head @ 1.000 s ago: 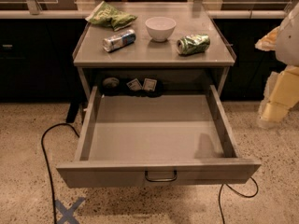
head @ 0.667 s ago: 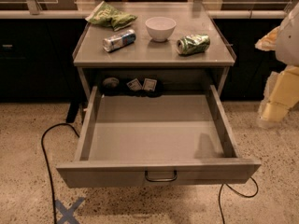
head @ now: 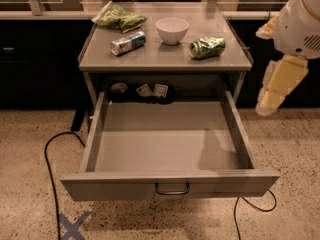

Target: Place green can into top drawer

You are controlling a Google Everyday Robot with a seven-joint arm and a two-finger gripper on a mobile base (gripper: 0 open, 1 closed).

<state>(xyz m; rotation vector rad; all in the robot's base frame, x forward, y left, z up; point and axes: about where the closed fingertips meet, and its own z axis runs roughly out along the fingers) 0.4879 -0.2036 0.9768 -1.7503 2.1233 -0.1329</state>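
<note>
The green can (head: 207, 47) lies on its side on the right part of the cabinet top, apart from the other items. The top drawer (head: 169, 184) is pulled wide open below it, with its dark loop handle (head: 172, 189) at the front centre and nothing lying on its floor. My gripper (head: 268, 104) hangs at the right edge of the camera view, beside the cabinet's right side and higher than the can. It holds nothing that I can see.
On the cabinet top (head: 165, 59) stand a white bowl (head: 172, 29), a silver-and-blue can (head: 128, 42) on its side and a green snack bag (head: 117, 17). Small items (head: 152, 90) sit in the recess behind the drawer. Black cables (head: 52, 164) trail on the speckled floor.
My arm and gripper have moved a little left, closer to the cabinet's right side. The can, the drawer and the other items have not moved.
</note>
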